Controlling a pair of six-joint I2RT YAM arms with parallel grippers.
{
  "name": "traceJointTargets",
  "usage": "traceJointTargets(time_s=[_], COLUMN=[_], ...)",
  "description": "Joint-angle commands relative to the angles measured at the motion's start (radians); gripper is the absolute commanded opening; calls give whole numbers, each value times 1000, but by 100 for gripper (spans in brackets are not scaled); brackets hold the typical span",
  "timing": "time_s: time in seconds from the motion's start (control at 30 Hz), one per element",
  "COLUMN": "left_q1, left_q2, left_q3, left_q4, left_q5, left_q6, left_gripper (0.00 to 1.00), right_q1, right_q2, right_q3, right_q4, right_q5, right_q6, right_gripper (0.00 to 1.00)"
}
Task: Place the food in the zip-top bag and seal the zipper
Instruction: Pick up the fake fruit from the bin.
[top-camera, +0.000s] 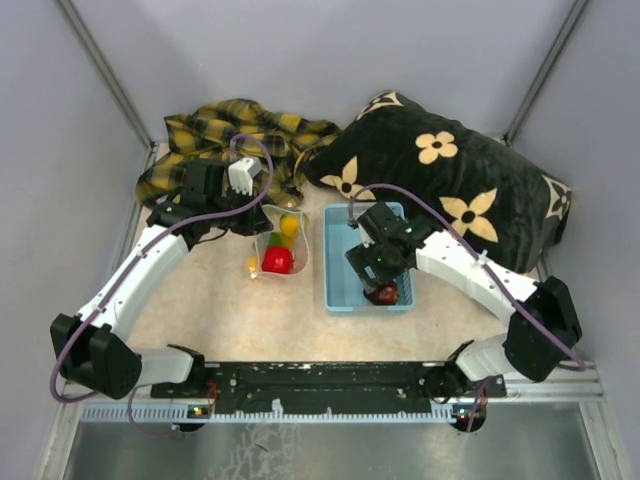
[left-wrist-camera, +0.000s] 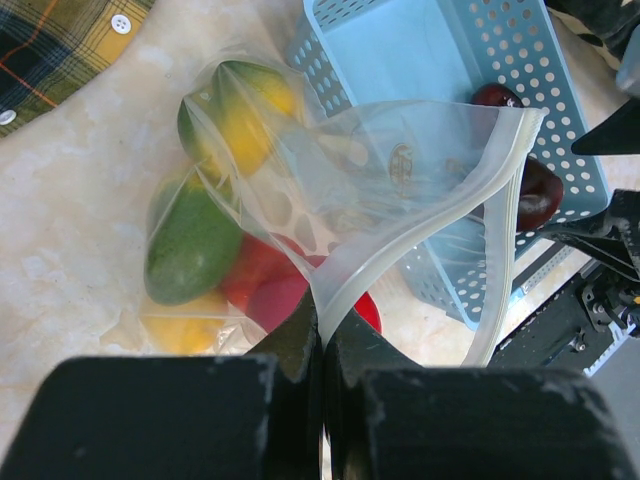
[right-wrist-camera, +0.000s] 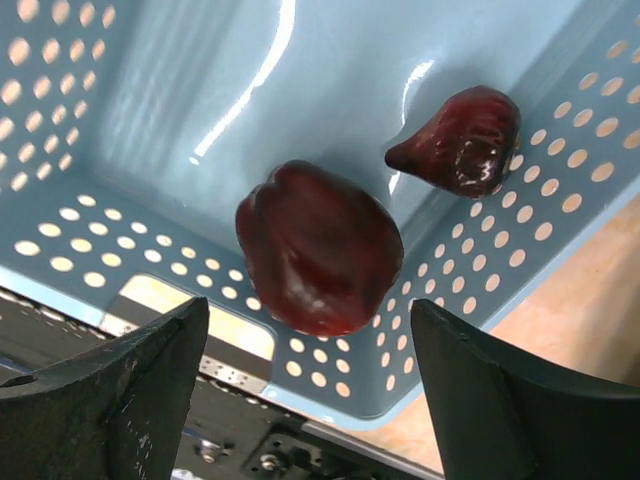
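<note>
The zip-top bag lies left of the light-blue basket with its mouth open. My left gripper is shut on the bag's mouth edge; in the left wrist view its jaws pinch the whitish zipper strip. Inside the bag lie a green piece, yellow fruits and a red one. Two dark maroon fruits rest in the basket's near corner. My right gripper hangs open just above the larger one, not touching it.
A yellow plaid shirt lies behind the bag. A black cushion with cream flowers fills the back right, against the basket. Grey walls close in both sides, and the arms' black mounting rail runs along the near edge.
</note>
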Motion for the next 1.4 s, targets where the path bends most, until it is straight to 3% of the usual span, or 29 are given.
traceJointTargets(time_s=[0.0,0.5,0.93,1.37], left_q1=[6,6,6,6], left_q2=[-7,-11,-7,-7], left_q3=[-3,-3,-3,-4], left_q4=[32,33,32,34], left_q5=[19,19,18,11], left_q6=[2,4,2,4], left_gripper=[0,0,0,0], right_q1=[21,73,73,72], right_q2=[16,187,233,327], right_q3=[57,52,-17,-23], right_q4=[-48,-10,69,56], right_q5=[-26,17,34,49], right_q6=[-180,-424,-449,-448], right_gripper=[81,80,72,79])
